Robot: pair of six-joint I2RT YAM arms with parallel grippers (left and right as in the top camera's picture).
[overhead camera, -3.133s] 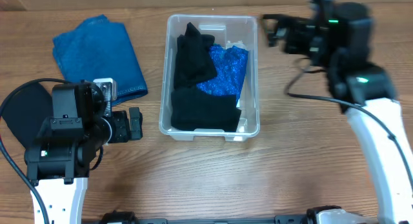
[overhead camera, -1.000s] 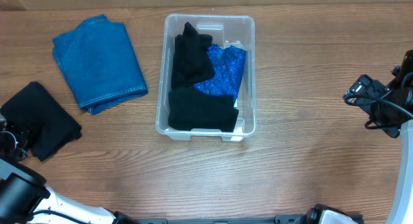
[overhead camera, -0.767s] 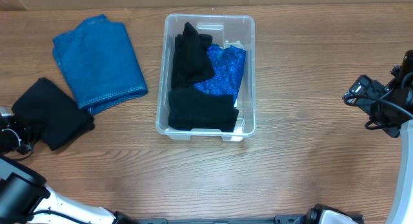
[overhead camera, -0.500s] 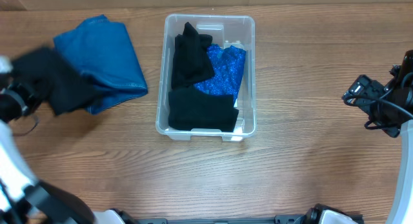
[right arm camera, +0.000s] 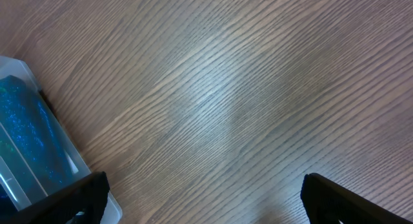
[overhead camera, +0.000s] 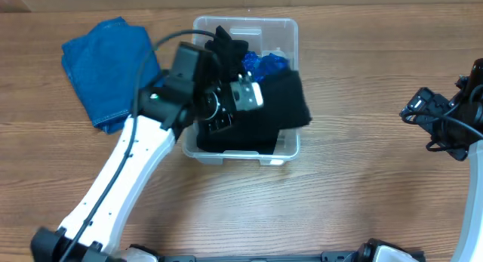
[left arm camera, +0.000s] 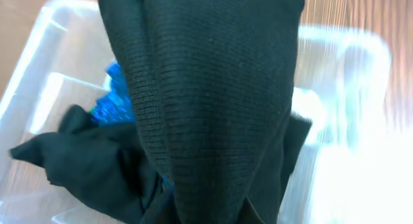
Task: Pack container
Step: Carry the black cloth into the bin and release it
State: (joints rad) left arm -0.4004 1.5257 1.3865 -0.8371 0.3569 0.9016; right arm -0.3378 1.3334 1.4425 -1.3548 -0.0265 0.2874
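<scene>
Overhead, the clear container (overhead camera: 245, 23) sat mid-table near the far edge, part filled with black and blue clothes (overhead camera: 260, 72). The left gripper (overhead camera: 240, 102) hung above it, pinching a black knit garment (left arm camera: 213, 88) that spilled past the container's right rim, so a clean release likely meant shifting toward the left edge and lowering first. The right gripper (right arm camera: 203, 198), fingers spread and empty, hovered by the right edge.

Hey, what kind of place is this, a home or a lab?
Likely a robotics lab bench, not a home: a wooden table, the left gripper holding a black garment over a clear container, the right gripper open nearby.
</scene>
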